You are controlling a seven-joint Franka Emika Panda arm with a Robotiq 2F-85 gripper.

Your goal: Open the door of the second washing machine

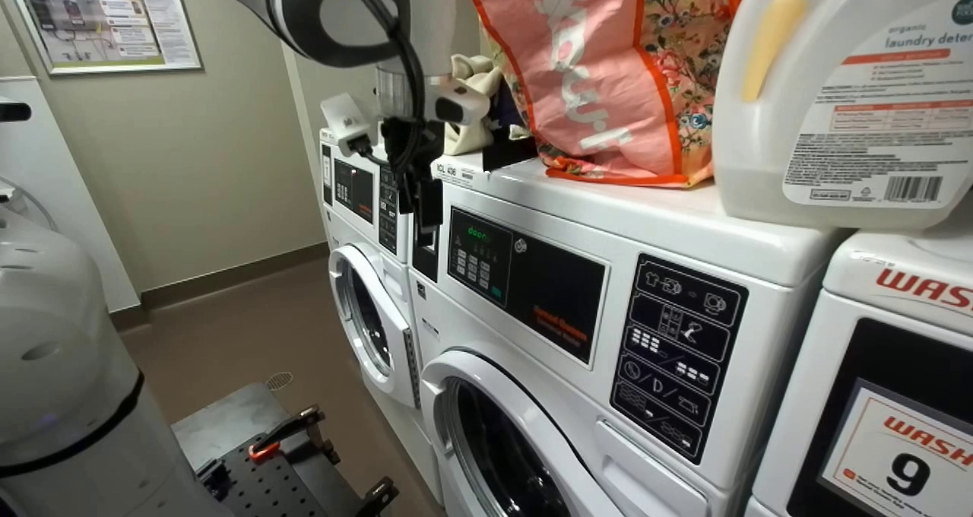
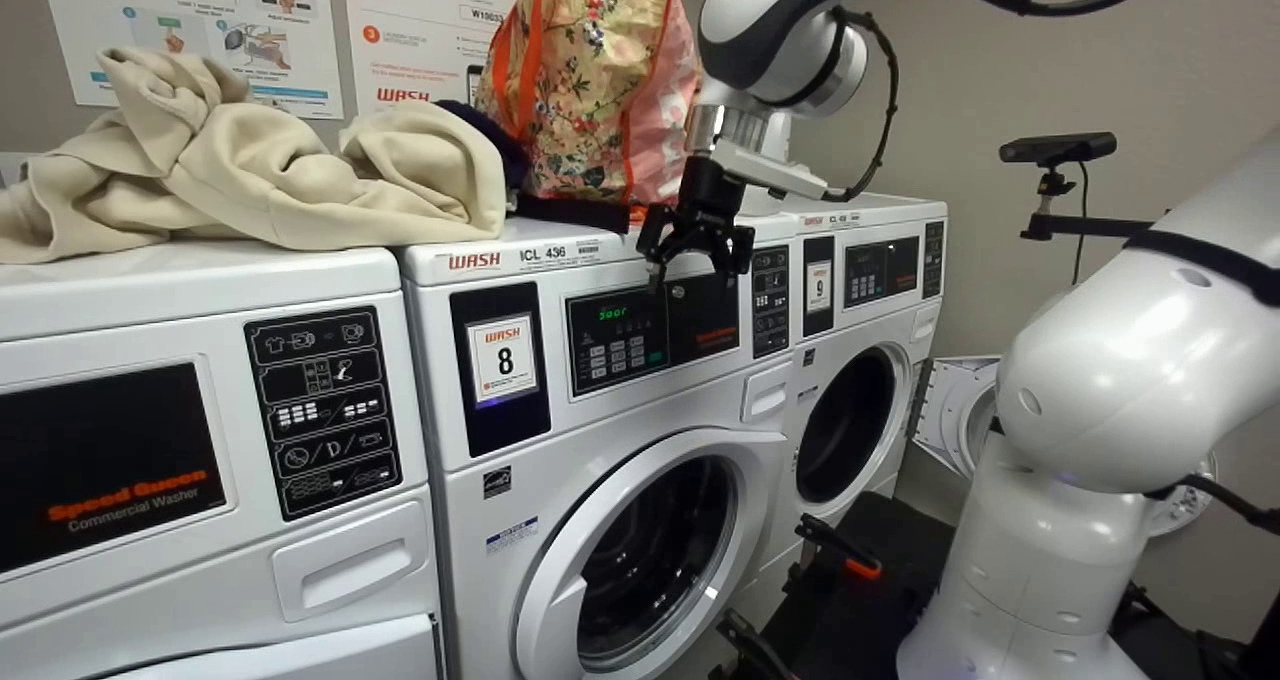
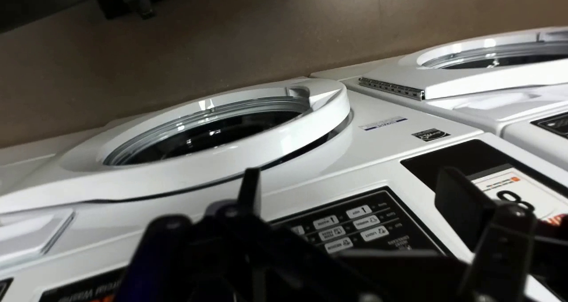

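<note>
door (image 2: pixel 650 555), one: round porthole; thick, glossy white rim with a recessed notch; dark glass centre with small bright reflections. below the jaws in both exterior views; beyond the fingertips (image 3: pixel 250 184) in the wrist view, where a dark strip shows under part of the rim.

second washing machine (image 2: pixel 465 520), one: boxy white cabinet, smooth finish, its upper front near the jaws. fitted with one control panel (image 2: pixel 650 335), flat and black, a grid of pale keys and green lit letters reading "door", partly covered by the jaws in an exterior view; and one paper label (image 2: pixel 502 360) bearing "8", to one side of the jaws.

gripper (image 2: pixel 697 272), one: black, angular, linked segments; jaws standing wide apart, tips downward in both exterior views. whether they touch the panel, cannot tell.

robot arm (image 2: pixel 1110 390), one: smooth, rounded white shell, black cabling; its wrist end directly above the jaws.

neighbouring washers, two, smooth and white, one to either side of the jaws: washer marked "9" (image 2: pixel 860 328); speed queen washer (image 2: pixel 170 580).

bag (image 2: pixel 585 90), one: crinkled, glossy, floral print, pink side, orange edging; on the machine top, near the jaws.

cream fabric (image 2: pixel 250 170), one heap: thick, soft, rounded folds; on the washer tops, to one side of the jaws.

detergent jug (image 1: pixel 844 99), one: translucent white plastic, printed label; to the opposite side, well apart from the jaws.

clamps (image 2: pixel 835 540), two: slender black bars, one with an orange part; below the jaws.

posters (image 2: pixel 190 30), two: flat, printed; behind and above the jaws.

framed notice (image 1: pixel 106 19), one: rectangular, silvery edge; well apart from the jaws.
</note>
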